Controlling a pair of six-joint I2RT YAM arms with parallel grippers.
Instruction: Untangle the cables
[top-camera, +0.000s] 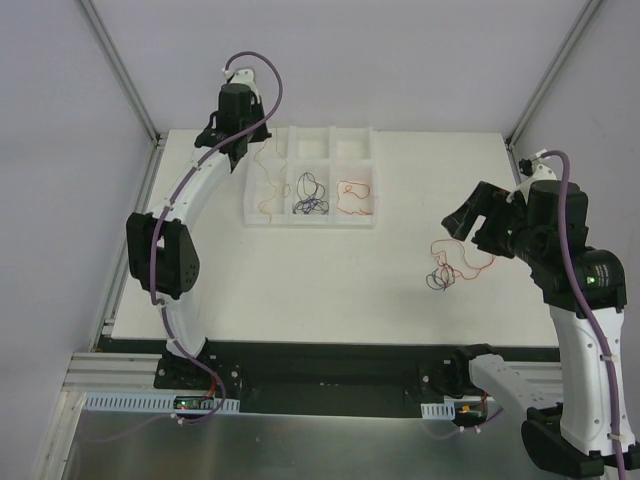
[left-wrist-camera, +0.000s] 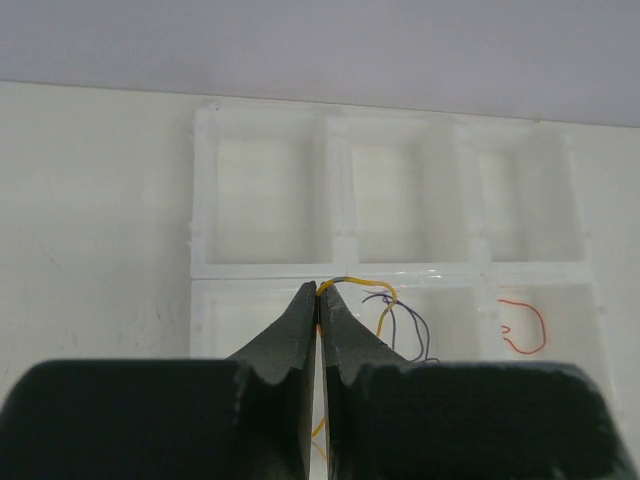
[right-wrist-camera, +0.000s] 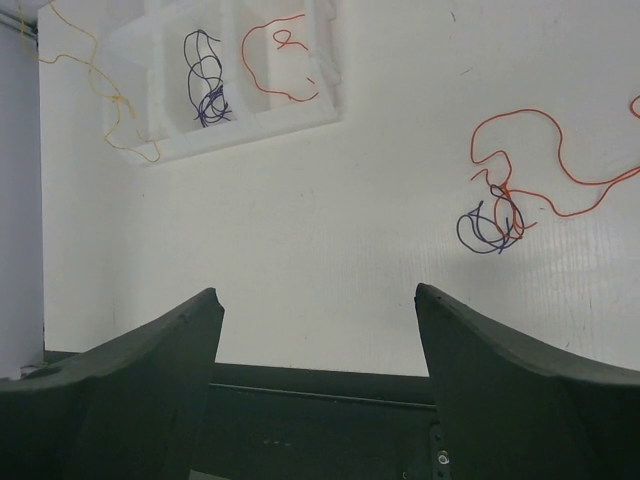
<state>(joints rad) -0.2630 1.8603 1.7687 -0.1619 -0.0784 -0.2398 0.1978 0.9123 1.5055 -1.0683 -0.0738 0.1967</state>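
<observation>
Okay, so your left gripper (left-wrist-camera: 319, 292) is reaching out to the far-left part of the white tabletop (top-camera: 300, 290). It's clenched tight, pinching a thin yellow-tan cable (left-wrist-camera: 360, 284) right at the fingertips. That cable is arching off the tips in a little loop and dangling down toward the near-left compartment of the white plastic six-compartment tray (left-wrist-camera: 270, 268). In the top view it's trailing into that compartment.

The middle compartment of the tray's near row is holding a curly dark blue-purple cable (top-camera: 310, 195). The near-right compartment is holding a thin red-orange cable (top-camera: 350, 185) bent into a loose loop.

Your right gripper (right-wrist-camera: 315, 292) is hanging over the right side of the tabletop with its fingers spread wide, released and gripping nothing.

The tangle of cables (right-wrist-camera: 497, 220), thin red-orange wire knotted up with dark blue-purple curls, is lying flat on the tabletop, well apart from the tray. It's sitting near your right gripper without touching it, ahead and off to the right in the wrist view. The dark curls are bunching into a small knot. The long red-orange strand is snaking away from the knot in wide bends, heading toward the right arm's side.
</observation>
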